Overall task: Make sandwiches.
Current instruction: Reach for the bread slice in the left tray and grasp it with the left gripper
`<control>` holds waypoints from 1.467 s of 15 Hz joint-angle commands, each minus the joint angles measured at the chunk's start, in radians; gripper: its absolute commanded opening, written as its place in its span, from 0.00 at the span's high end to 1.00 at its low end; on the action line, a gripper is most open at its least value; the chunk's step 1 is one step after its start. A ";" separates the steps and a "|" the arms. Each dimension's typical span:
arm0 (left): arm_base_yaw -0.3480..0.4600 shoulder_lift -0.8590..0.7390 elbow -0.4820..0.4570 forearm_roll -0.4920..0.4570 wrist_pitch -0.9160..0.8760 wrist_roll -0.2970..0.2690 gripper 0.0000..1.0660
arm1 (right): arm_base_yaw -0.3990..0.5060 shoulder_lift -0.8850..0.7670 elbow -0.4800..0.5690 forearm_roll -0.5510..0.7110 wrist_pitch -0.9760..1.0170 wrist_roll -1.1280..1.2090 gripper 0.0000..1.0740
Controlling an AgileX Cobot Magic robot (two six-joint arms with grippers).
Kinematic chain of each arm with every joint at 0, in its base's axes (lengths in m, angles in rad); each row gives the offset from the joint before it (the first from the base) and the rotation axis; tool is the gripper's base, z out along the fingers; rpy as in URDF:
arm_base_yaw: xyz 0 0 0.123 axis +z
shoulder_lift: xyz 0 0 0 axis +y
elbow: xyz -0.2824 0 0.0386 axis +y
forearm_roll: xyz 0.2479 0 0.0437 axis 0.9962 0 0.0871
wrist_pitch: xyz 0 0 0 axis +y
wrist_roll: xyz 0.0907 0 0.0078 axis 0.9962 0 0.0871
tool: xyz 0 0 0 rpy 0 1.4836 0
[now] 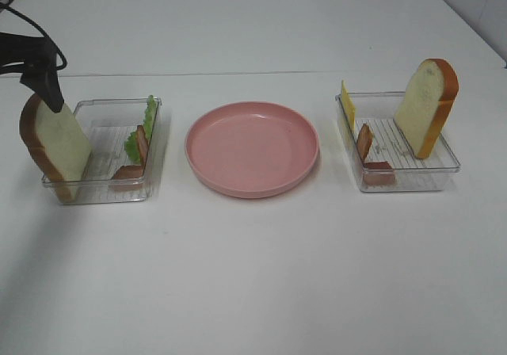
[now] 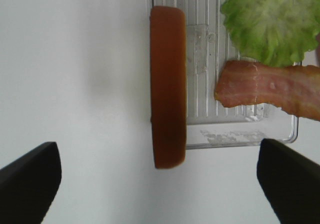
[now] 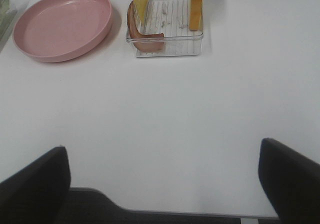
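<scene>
My left pincer [image 2: 159, 181] is spread wide above the bread slice [image 2: 168, 84], which stands on edge at the left tray's [image 2: 240, 136] outer end. It looks light and squashy, so I'd pinch gently across its flat faces.

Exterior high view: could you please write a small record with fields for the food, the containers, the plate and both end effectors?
plate: pink, central, nothing on it
left container: clear; left bread slice upright at its left end, lettuce and left bacon at its right end
right container: clear; cheese and right bacon at its left end, right bread slice upright
left end effector: open, above left bread slice, not gripping
right end effector: open, above bare table, holding nothing
</scene>
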 commanded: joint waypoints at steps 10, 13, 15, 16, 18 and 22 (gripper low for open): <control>-0.006 0.138 -0.033 -0.031 -0.121 -0.001 0.08 | -0.007 -0.025 0.004 -0.004 0.003 0.009 0.08; -0.006 0.178 -0.090 -0.035 -0.081 -0.001 0.09 | -0.007 -0.025 0.004 -0.004 0.003 0.009 0.08; -0.006 0.190 -0.110 -0.019 -0.064 -0.001 0.12 | -0.007 -0.025 0.004 -0.004 0.003 0.009 0.08; -0.006 0.195 -0.111 -0.022 -0.073 -0.001 0.12 | -0.007 -0.025 0.004 -0.004 0.003 0.009 0.08; -0.006 0.219 -0.111 -0.043 -0.066 -0.001 0.12 | -0.007 -0.025 0.004 -0.004 0.003 0.009 0.08; -0.008 0.235 -0.111 -0.051 -0.068 0.006 0.12 | -0.007 -0.025 0.004 -0.004 0.003 0.009 0.08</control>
